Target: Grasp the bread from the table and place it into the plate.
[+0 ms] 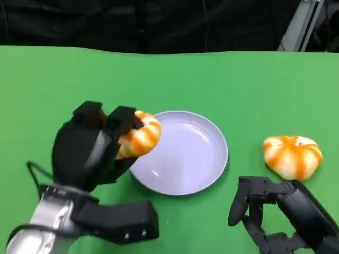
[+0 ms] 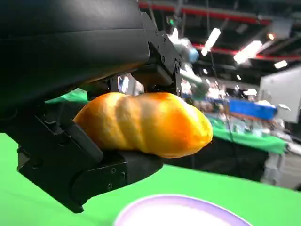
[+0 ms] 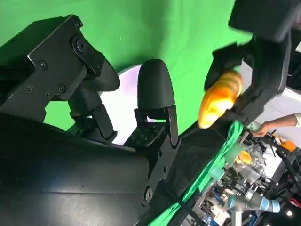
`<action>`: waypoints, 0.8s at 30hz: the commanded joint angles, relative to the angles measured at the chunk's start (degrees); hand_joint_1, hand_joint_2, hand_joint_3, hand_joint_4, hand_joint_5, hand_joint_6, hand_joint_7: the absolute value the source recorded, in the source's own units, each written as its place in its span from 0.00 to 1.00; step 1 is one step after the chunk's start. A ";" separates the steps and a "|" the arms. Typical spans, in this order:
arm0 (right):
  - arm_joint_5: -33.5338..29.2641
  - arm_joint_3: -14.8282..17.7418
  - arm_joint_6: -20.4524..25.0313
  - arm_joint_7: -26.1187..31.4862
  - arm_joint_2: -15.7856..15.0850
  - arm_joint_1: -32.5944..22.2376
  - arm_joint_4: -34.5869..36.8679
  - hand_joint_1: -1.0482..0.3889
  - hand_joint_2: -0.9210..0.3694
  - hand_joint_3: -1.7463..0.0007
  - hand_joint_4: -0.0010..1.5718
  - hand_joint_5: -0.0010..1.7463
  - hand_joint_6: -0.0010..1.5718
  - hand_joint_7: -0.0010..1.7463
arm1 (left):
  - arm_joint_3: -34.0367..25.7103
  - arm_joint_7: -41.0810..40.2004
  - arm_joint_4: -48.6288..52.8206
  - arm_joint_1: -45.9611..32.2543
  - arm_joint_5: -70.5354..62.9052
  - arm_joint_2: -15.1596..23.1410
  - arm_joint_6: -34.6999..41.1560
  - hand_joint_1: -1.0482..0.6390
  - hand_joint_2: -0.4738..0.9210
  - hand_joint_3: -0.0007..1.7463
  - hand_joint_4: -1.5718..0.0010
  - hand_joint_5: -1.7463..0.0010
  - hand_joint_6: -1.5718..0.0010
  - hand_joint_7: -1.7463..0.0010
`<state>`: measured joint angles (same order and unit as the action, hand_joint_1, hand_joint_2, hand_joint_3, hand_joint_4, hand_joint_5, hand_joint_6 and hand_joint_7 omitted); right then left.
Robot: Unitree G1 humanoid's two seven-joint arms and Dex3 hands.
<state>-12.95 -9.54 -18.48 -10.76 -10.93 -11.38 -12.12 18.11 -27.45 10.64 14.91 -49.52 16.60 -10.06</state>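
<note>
My left hand [image 1: 92,145] grips an orange-and-white striped bread [image 1: 140,135] and holds it in the air over the left rim of the pale lavender plate [image 1: 198,172]. In the left wrist view the bread [image 2: 146,123] is clamped between the black fingers [image 2: 94,160], with the plate [image 2: 178,214] just below. A second bread [image 1: 292,155] lies on the green table right of the plate. My right hand [image 1: 275,211] hovers low near the front right, holding nothing, fingers apart. The right wrist view shows the held bread [image 3: 220,98] and the plate [image 3: 120,106].
The green table [image 1: 63,79] stretches back to a dark curtain. A person's hand [image 3: 275,125] appears far off in the right wrist view, away from the table.
</note>
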 commanded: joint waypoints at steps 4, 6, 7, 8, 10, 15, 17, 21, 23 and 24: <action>0.07 0.39 -0.39 0.36 -0.67 -0.31 -0.86 0.79 0.45 0.23 0.55 0.96 0.50 0.76 | 3.47 2.11 9.10 8.18 0.92 -2.34 -1.79 0.49 0.67 0.64 0.47 0.00 0.49 0.19; -0.01 0.34 -0.10 0.32 -0.66 -0.43 -1.20 0.79 0.45 0.23 0.55 0.96 0.50 0.76 | 4.44 2.28 11.56 10.01 1.11 -3.12 -2.25 0.49 0.68 0.64 0.47 0.00 0.49 0.19; -0.01 0.31 -0.02 0.29 -0.65 -0.47 -1.31 0.79 0.45 0.23 0.55 0.96 0.50 0.76 | 4.88 2.43 12.57 10.78 1.13 -3.41 -2.35 0.49 0.68 0.62 0.48 0.00 0.50 0.17; 0.03 0.29 0.06 0.26 -0.63 -0.52 -1.40 0.79 0.45 0.23 0.55 0.96 0.50 0.76 | 5.38 2.95 13.92 11.77 1.20 -3.86 -2.30 0.49 0.68 0.62 0.48 0.00 0.51 0.17; -0.05 0.20 0.24 0.33 -0.51 -0.69 -1.72 0.78 0.45 0.23 0.54 0.96 0.50 0.76 | 5.98 5.30 15.40 13.00 1.79 -4.63 -1.41 0.48 0.77 0.49 0.51 0.05 0.51 0.28; 0.20 0.08 0.99 0.10 -0.42 -0.93 -2.48 0.78 0.45 0.23 0.54 0.96 0.50 0.76 | 7.20 15.37 13.24 12.96 2.62 -4.80 3.93 0.43 0.96 0.14 0.67 0.52 0.60 0.78; 0.23 0.08 1.07 0.14 -0.43 -0.92 -2.47 0.78 0.45 0.23 0.54 0.97 0.50 0.76 | 8.09 19.63 11.70 12.80 1.99 -4.14 6.12 0.36 0.99 0.12 0.82 0.66 0.71 0.91; 0.57 0.12 1.04 -0.06 -0.57 -0.65 -2.12 0.78 0.45 0.23 0.54 0.96 0.50 0.76 | 9.93 28.27 8.80 12.73 1.57 -2.46 8.75 0.17 1.00 0.18 0.99 0.86 0.86 0.99; 0.45 0.10 1.68 -0.14 -0.57 -0.66 -2.49 0.77 0.45 0.23 0.54 0.97 0.50 0.77 | 10.17 31.05 7.75 12.53 1.94 -2.16 9.58 0.12 1.00 0.21 1.00 0.97 0.93 1.00; 0.44 0.09 1.79 -0.17 -0.59 -0.68 -2.57 0.77 0.45 0.23 0.54 0.97 0.50 0.77 | 10.37 32.50 7.17 12.48 1.97 -1.92 10.05 0.11 1.00 0.22 1.00 0.98 0.94 1.00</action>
<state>-12.93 -9.69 -17.38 -10.80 -10.92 -12.04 -14.15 27.98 1.70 19.41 27.62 -47.67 13.44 -1.14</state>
